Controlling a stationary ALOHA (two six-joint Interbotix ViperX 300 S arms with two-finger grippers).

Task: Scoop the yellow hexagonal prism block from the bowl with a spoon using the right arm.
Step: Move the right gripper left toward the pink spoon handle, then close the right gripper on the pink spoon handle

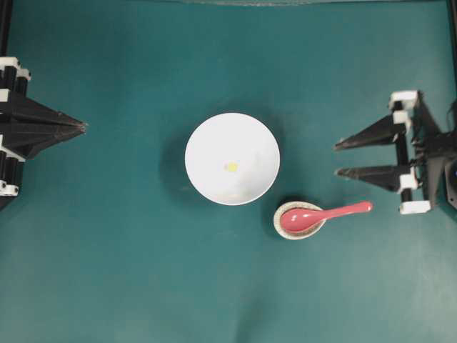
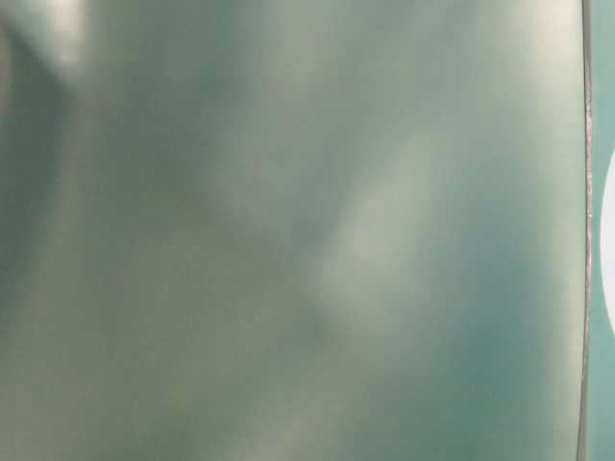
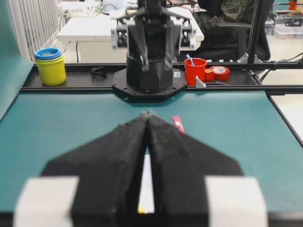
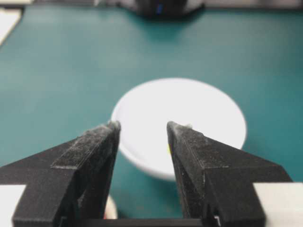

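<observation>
The white bowl [image 1: 232,143] stands mid-table with the tiny yellow hexagonal prism block [image 1: 231,167] lying inside it. The pink-red spoon [image 1: 325,214] rests to the bowl's lower right, its scoop in a small dish and its handle pointing right. My right gripper [image 1: 336,159] hovers open and empty at the right, just above the spoon's handle end, aimed at the bowl [image 4: 189,104]. In the right wrist view, the right gripper [image 4: 143,126] frames the bowl's near rim. My left gripper [image 1: 84,127] is shut at the far left. Between the left gripper's [image 3: 147,113] fingers, a strip of the bowl [image 3: 147,184] shows.
A small speckled off-white dish [image 1: 278,221] holds the spoon's scoop. Beyond the far table edge in the left wrist view stand stacked yellow and blue cups [image 3: 49,66], a red cup [image 3: 195,71] and a tape roll [image 3: 219,72]. The table-level view shows mostly teal blur.
</observation>
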